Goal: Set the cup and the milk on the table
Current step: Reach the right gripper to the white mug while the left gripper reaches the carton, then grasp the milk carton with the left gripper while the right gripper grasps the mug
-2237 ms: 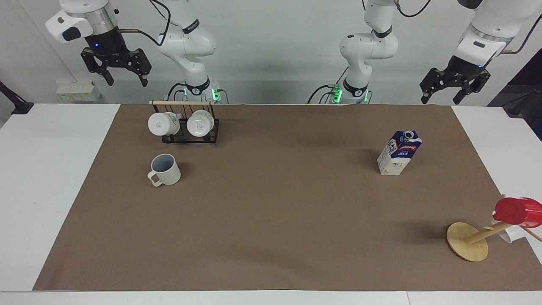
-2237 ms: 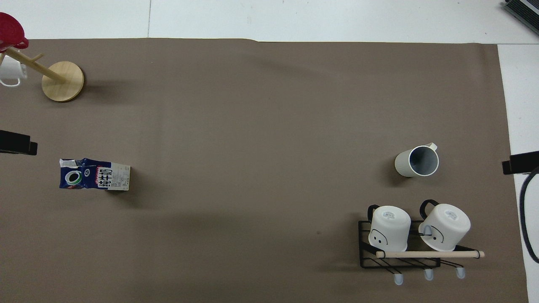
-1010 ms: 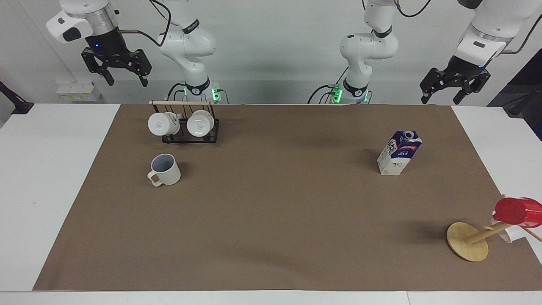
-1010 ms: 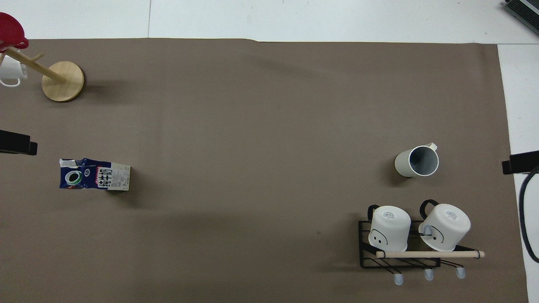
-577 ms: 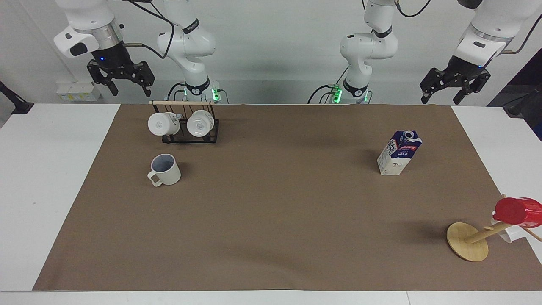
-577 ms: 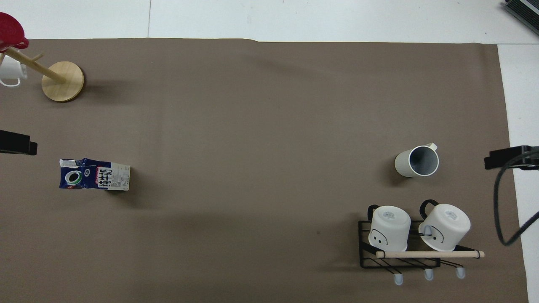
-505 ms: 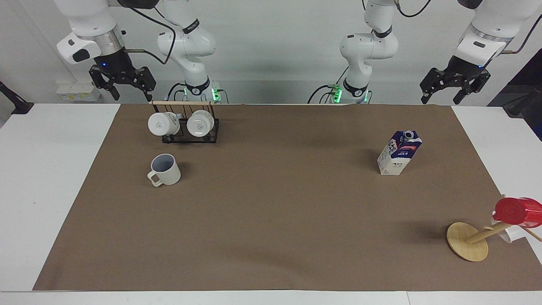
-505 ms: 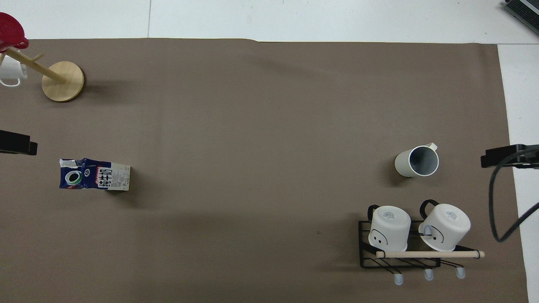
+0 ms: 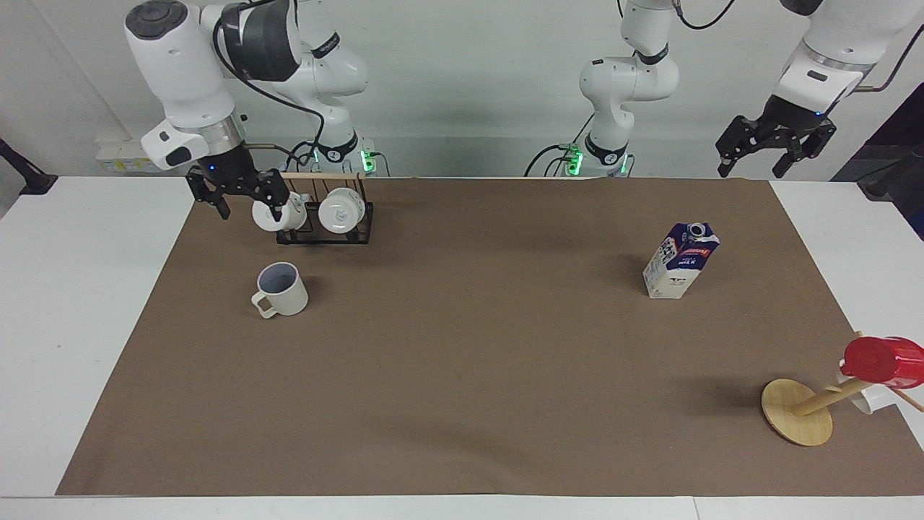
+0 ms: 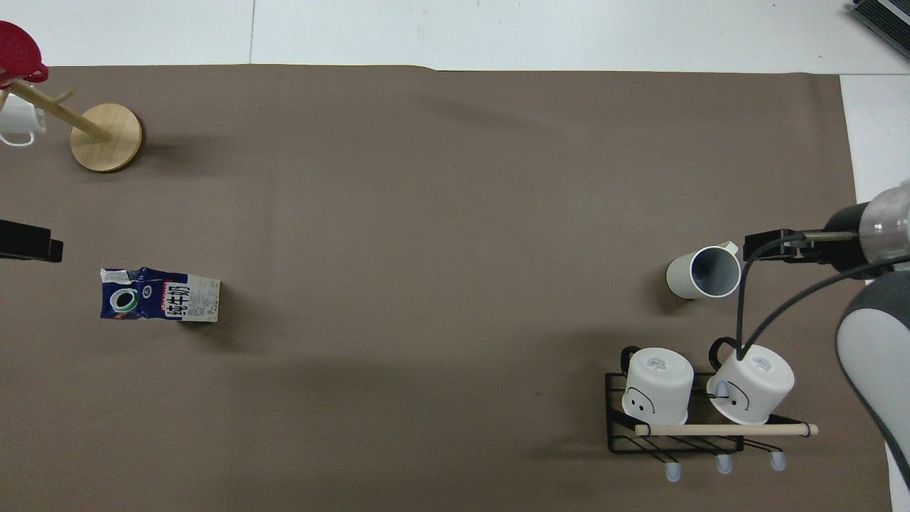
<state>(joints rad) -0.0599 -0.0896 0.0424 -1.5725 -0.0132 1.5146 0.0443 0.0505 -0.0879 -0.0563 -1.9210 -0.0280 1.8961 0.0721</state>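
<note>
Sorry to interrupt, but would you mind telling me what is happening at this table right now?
Nothing is held yet. The right tool, open, hangs over the mat's edge beside the rack of white mugs, above and short of the cream cup, which stands upright on the brown mat. The left tool, also open, waits up at its own end, clear of the milk carton standing on the mat.

In the overhead view my left gripper (image 10: 28, 242) is cut by the frame's edge; so is the red cup (image 10: 18, 53).
</note>
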